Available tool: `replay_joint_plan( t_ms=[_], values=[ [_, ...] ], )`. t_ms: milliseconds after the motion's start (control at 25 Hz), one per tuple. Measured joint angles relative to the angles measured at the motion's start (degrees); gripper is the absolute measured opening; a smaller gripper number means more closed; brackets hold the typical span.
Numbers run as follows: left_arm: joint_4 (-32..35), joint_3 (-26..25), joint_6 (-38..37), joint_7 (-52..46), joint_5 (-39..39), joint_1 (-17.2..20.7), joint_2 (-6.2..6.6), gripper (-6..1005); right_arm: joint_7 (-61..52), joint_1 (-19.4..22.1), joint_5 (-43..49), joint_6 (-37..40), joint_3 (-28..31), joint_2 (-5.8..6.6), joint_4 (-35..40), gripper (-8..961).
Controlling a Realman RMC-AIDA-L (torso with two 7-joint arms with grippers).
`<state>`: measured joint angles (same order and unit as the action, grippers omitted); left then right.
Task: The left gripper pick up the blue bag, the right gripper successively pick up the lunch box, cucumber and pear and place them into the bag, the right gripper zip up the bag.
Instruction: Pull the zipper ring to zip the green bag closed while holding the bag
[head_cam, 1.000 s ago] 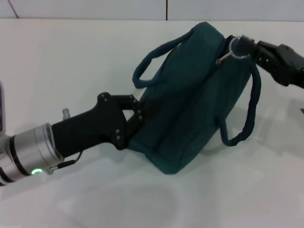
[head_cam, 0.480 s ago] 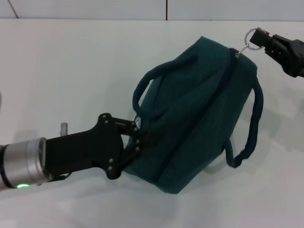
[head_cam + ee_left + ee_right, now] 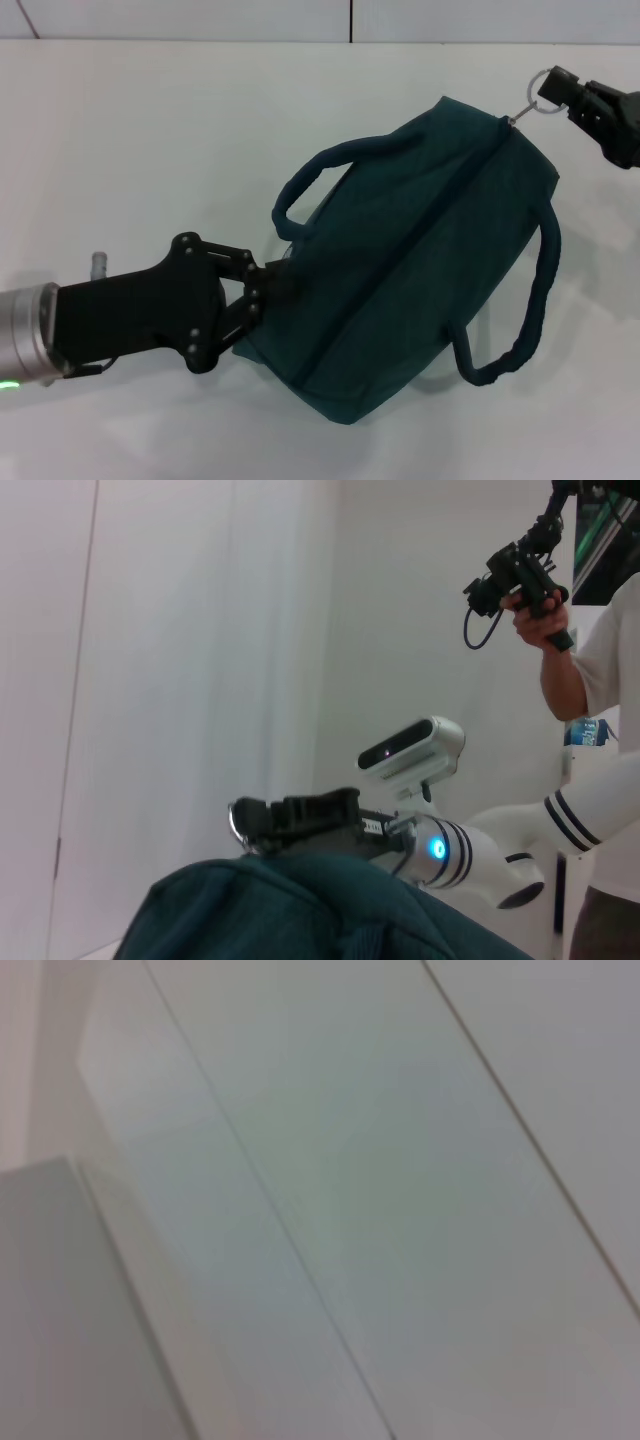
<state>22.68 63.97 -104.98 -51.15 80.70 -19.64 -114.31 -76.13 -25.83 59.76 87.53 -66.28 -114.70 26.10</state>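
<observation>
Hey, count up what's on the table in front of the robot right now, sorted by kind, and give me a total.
Bags: 1, the blue bag, zipped shut and lying on the table.
Grippers: 2, the left gripper clamped on the bag's near end, the right gripper holding the zipper ring at its far corner.
Loose food items or boxes in view: 0.
Total: 3.

Blue bag [image 3: 410, 260] mid-table [image 3: 150, 150]; left gripper [image 3: 262, 300] left, right gripper [image 3: 570, 95] behind-right (at zipper ring).
</observation>
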Motion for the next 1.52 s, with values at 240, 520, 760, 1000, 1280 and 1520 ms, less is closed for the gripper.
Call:
replay_joint_plan(
  t_ms=[240,520,760,1000,1280,1520],
  values=[
    [-0.01,-0.21,-0.04,-0.06,-0.33,0.03,0.44,52,1.05,0.60,0.65,-3.15,0.02,0.12,-0.54,8],
    [0.00,-1.10,0.02,-0.08,-0.49,-0.41,0.11,51,1.60,0.62,2.64,-4.03,-0.12,0.03,-0.97,9],
    [0.87,-4.31,0.17,-0.09,-0.55,-0.73,0.01,50,2.05,0.46,4.25,-4.55,-0.60,-0.32,-2.25,9],
    [1.79,-6.52,0.94,-0.78,-0.47,-1.50,0.30,56,1.82,0.59,5.05,-0.86,-1.22,-0.50,-3.48,9],
    [2.88,-7.90,4.94,-2.01,-0.10,-1.63,-0.14,74,1.88,1.54,5.04,1.76,-0.82,-0.45,-4.61,9],
    [2.90,-9.45,6.41,-2.02,-0.50,-1.65,-0.89,89,2.27,2.03,4.73,1.13,0.53,-0.38,-4.65,9]
  ],
)
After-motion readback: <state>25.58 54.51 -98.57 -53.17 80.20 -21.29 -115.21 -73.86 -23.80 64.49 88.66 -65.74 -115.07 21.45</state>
